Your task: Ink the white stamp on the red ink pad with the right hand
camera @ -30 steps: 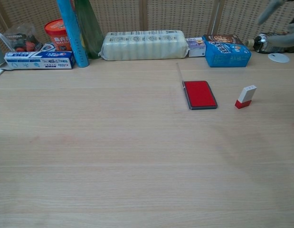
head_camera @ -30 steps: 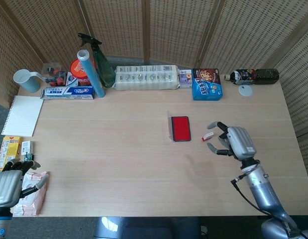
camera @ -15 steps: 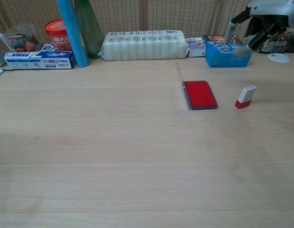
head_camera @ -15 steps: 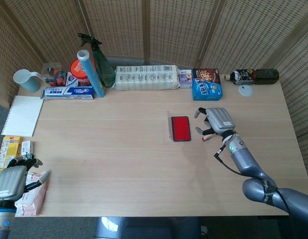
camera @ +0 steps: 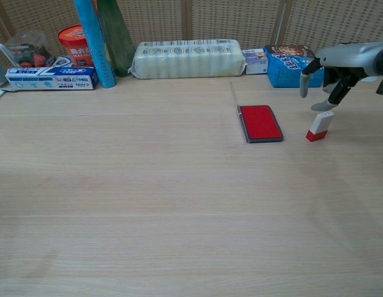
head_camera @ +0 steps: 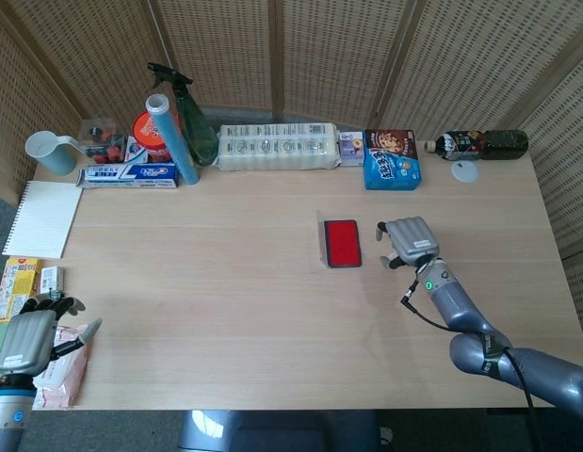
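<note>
While our right hand (camera: 330, 71) hangs over the white stamp (camera: 319, 125), its fingers (camera: 304, 80) point down and stay apart, w/ nothing between them. One fingertip is just above the top of the stamp in the chest view; we cannot tell if it touches. From the head view the back of the hand, grey w/ ribbed segments, covers the stamp almost fully.

The stamp is a small block, white plastic body w/ a red base, and it stands a bit tilted on the wooden table (camera: 148, 204), just beside the red ink pad (camera: 260, 122), on the pad's right side, not touching it. The pad is a flat rectangle, matt red felt in a dark frame, and its clear lid (head_camera: 320, 240) stands up along its left edge.

Our left hand (head_camera: 25, 341) is at the near left corner of the table, fingers dark and a little curled, apart from each other, over a soft pink packet (head_camera: 63, 377). We see nothing held in it.

At the back edge, approx. in a row: a grey plastic cup (head_camera: 53, 152), a toothpaste box (head_camera: 128, 174), a blue cylinder (head_camera: 171, 138), a green spray bottle (head_camera: 193, 122), a long pale wrapped pack (head_camera: 276, 147), a blue snack box (head_camera: 392, 159) and a dark bottle (head_camera: 477, 143) lying on its side. A white notepad (head_camera: 43, 218) lies at the left.
</note>
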